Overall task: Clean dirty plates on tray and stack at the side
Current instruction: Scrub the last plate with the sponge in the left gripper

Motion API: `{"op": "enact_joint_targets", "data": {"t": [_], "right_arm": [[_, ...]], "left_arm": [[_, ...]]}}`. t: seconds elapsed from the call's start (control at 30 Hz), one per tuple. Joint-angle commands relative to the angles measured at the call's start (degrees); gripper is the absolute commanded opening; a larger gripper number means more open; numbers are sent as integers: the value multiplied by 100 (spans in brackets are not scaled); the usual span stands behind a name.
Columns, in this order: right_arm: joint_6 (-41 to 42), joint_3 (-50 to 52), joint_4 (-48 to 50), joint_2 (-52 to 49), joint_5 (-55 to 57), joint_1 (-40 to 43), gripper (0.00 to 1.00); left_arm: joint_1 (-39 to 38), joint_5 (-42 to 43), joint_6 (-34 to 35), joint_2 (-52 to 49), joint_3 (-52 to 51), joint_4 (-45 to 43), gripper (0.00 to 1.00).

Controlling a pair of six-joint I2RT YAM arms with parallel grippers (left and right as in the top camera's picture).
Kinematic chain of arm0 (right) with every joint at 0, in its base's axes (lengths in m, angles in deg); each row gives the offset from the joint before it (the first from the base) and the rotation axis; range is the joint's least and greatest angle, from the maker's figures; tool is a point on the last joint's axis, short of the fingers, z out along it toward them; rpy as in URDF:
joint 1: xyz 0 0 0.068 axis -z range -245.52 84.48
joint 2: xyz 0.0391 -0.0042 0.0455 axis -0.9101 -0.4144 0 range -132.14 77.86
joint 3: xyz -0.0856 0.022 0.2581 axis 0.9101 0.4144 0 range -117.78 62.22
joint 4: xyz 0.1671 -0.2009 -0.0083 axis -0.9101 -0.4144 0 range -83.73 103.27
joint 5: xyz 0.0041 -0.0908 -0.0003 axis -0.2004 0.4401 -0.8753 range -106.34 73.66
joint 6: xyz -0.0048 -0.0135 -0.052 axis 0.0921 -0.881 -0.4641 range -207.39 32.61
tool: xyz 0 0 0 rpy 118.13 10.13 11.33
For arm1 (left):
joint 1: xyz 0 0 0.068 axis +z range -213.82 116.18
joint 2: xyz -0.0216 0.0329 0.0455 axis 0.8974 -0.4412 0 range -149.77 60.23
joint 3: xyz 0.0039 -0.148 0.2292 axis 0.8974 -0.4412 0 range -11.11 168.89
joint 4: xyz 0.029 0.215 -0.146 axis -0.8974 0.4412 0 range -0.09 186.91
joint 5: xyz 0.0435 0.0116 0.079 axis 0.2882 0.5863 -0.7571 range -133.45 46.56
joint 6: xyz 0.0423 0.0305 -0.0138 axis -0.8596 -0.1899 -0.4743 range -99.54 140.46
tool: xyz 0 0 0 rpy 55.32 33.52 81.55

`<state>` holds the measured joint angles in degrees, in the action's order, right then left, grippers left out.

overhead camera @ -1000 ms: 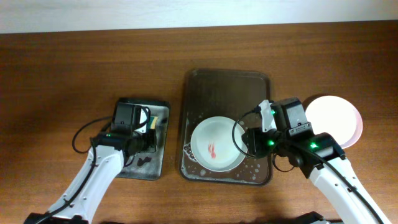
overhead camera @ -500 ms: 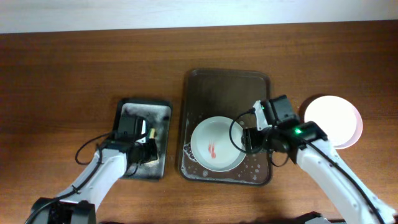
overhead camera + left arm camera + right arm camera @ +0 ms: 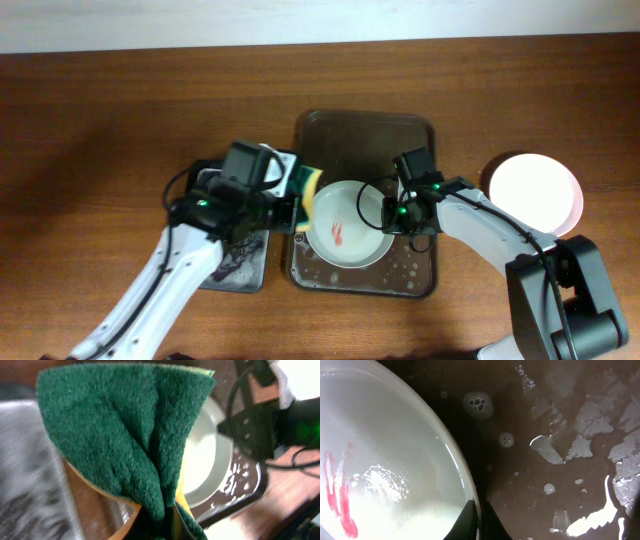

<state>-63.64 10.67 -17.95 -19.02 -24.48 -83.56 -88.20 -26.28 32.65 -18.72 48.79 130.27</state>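
Right gripper [image 3: 478,519]: fingers almost closed, pinching the right rim of the dirty plate [image 3: 348,228]. Likely purpose is to pin it against skidding on the wet, sudsy tray [image 3: 365,135].

The plate lies in the near half of the tray. Red smear [image 3: 340,236] at centre, unwiped.

Left gripper [image 3: 288,203]: clamped on a folded green-and-yellow sponge [image 3: 308,187], still being carried towards the plate, high above the table, ready to scrub.

Clean white plate [image 3: 535,195] on the desk [image 3: 120,100], right of the tray. Cannot tell how many are stacked there.

Brown wooden table [image 3: 120,110], evenly lit
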Motion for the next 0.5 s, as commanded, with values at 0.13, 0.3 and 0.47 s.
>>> {"op": "enact_joint_targets", "data": {"t": [0.13, 0.3, 0.47], "right_arm": [[367, -9, -302, -98, 634, 22, 4], [396, -9, -435, -98, 992, 22, 4], [396, -9, -459, -98, 992, 22, 4]], "left_arm": [[-999, 153, 1185, -1541, 13, -1132, 0], [-1375, 151, 1646, -2557, 13, -2044, 1], [-1377, 393, 1862, -3383, 13, -2256, 0]]}}
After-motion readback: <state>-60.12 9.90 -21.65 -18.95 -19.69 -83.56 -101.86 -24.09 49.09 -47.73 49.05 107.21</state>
